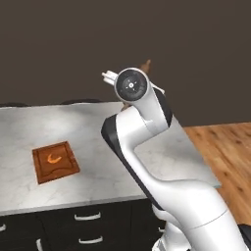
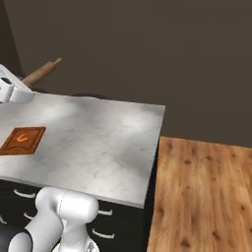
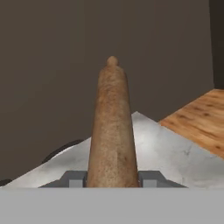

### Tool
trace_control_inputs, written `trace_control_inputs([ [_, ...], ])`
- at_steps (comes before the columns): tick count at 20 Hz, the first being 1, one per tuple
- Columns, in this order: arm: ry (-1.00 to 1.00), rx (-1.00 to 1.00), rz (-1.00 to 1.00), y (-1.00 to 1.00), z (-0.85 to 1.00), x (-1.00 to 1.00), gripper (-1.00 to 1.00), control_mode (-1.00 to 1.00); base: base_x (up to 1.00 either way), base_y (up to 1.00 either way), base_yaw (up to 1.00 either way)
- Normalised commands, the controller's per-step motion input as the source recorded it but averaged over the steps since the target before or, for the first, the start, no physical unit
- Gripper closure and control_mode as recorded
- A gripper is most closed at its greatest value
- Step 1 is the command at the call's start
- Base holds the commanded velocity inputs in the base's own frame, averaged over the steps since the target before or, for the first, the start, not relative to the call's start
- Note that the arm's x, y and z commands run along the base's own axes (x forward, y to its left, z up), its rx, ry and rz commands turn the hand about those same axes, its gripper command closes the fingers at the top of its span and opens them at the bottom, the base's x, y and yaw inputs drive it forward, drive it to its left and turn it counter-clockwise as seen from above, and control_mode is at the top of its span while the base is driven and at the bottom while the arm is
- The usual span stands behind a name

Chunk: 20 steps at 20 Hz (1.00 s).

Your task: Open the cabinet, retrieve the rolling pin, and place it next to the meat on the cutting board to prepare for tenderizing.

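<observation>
Gripper (image 3: 112,178) fingers pinch the slim brown wooden rolling pin (image 3: 112,131) between them, the pin pointing outward above the grey marble counter (image 1: 98,142). The white arm's elbow bends high, well apart from the reddish-brown cutting board (image 1: 55,161).

A plain dark brown-grey wall (image 2: 147,44) is seen behind a kitchen counter topped with grey-veined white marble (image 2: 98,142), across which soft patches of light are cast. Near-black drawer fronts (image 1: 68,220) with short curved silver handles (image 1: 87,216) are set beneath the counter. To the right, a floor of warm light-brown wooden planks (image 2: 202,197) is laid up to the wall.
</observation>
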Motion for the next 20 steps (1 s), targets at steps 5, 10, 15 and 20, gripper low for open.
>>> trace_control_inputs([
  [5,0.0,0.0,0.0,0.0,0.0,0.0,1.0,1.0,0.28,1.0,-0.16],
  [10,0.0,0.0,0.0,0.0,0.0,0.0,1.0,1.0,0.23,0.96,-0.11],
  [15,0.0,0.0,0.0,0.0,0.0,0.0,1.0,1.0,0.15,0.45,-0.02],
  [20,0.0,0.0,0.0,0.0,0.0,0.0,1.0,1.0,0.04,0.21,0.0],
])
